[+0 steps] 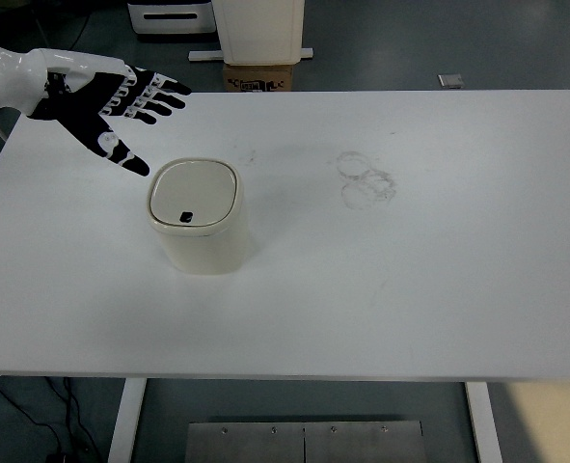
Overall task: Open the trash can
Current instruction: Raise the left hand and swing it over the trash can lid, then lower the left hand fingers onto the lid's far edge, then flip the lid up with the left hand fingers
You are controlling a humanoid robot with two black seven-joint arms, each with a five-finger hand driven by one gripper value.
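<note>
A small cream trash can (200,220) stands upright on the white table (410,270), left of centre. Its rounded square lid (194,193) lies flat and closed, with a small dark button near its front edge. My left hand (121,108), black and white, hovers above the table up and to the left of the can. Its fingers (154,96) are spread wide and hold nothing. The thumb tip points toward the can's left rim, with a small gap between them. The right arm is out of view.
Faint ring marks (365,178) stain the tabletop right of the can. Beyond the far edge stand a cardboard box (258,77) and a cream bin-like unit (258,29) on the floor. The table's near edge runs along the bottom.
</note>
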